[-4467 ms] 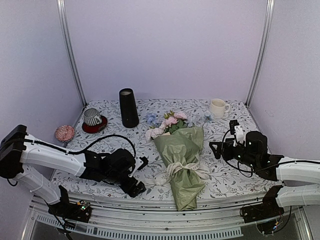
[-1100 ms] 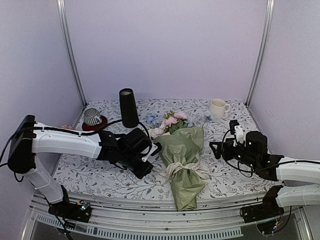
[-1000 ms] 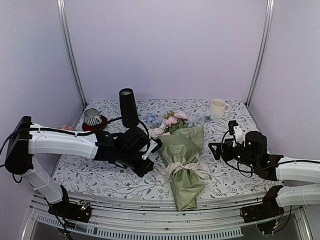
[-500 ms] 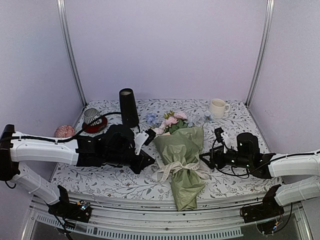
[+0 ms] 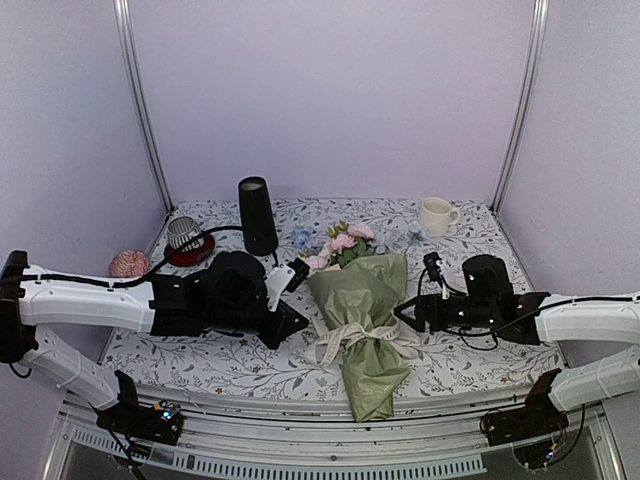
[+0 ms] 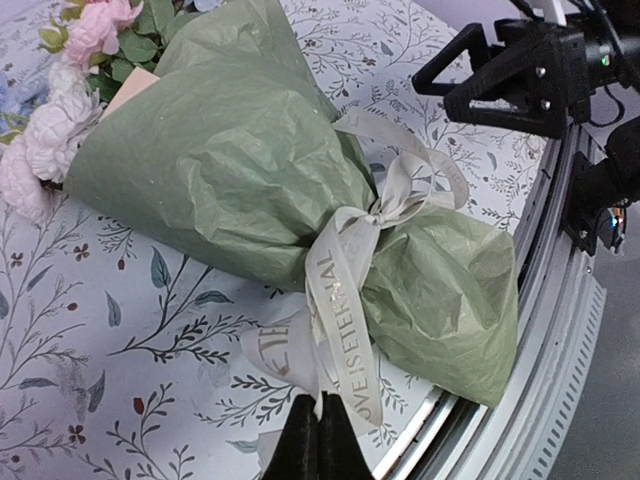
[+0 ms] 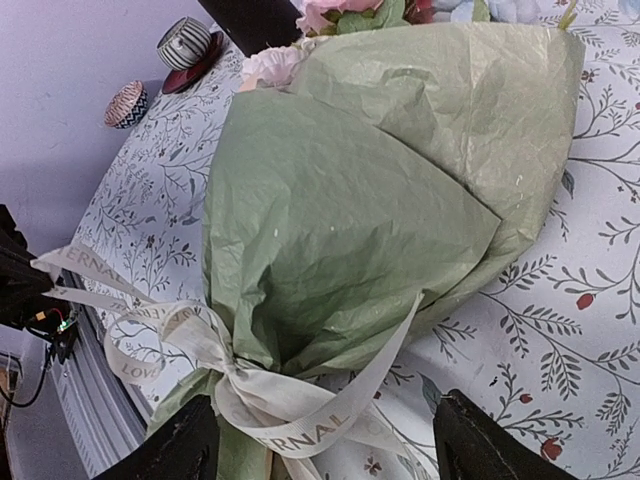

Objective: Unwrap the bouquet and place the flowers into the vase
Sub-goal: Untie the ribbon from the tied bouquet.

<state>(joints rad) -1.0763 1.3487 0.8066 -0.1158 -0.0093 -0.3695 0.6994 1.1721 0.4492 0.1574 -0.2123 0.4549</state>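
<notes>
Floral tablecloth [image 5: 200,352]; one bouquet [image 5: 365,300], one vase [image 5: 257,216], one mug [image 5: 434,215]

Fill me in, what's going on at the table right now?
Both arms are at the bouquet, which lies wrapped and tied on the table. The left gripper is shut at the ribbon tails; whether it pinches one is unclear. The right gripper is open, facing the bow from the other side. The vase stands behind, nothing sticking out of it.
</notes>
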